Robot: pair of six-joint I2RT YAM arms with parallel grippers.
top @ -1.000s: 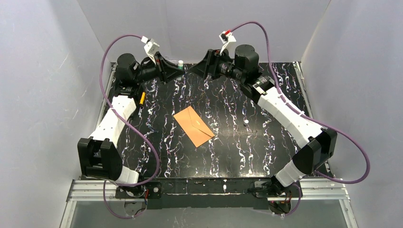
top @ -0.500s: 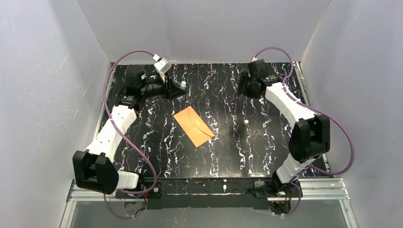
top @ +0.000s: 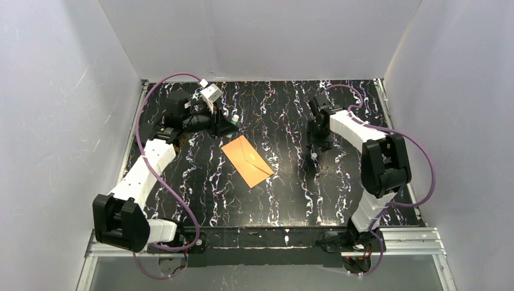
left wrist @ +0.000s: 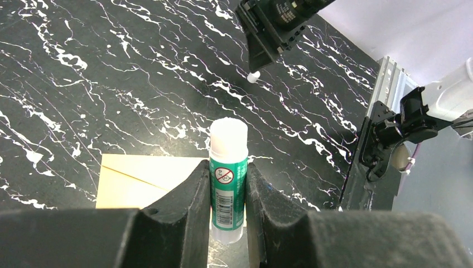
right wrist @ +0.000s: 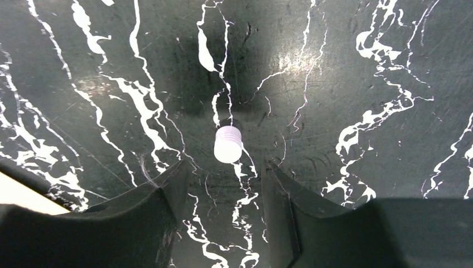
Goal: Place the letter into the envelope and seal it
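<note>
Orange-brown envelope (top: 246,161) lies diagonally on the counter (top: 291,194) just beside the left hand (left wrist: 228,173) clamped on a glue stick (left wrist: 228,190), while the right hand (right wrist: 223,167), fingers apart, hovers over the white cap (right wrist: 228,144).

The orange-brown envelope (top: 246,161) lies flat and askew in the middle of the black marbled worktop (top: 285,194). Just past its far corner the left gripper (top: 230,123) hangs with a small green-and-white glue stick (top: 234,114) at its tip. Off to the right, apart from the envelope, the right gripper (top: 316,147) points down over a tiny white cap (top: 314,156).
</note>
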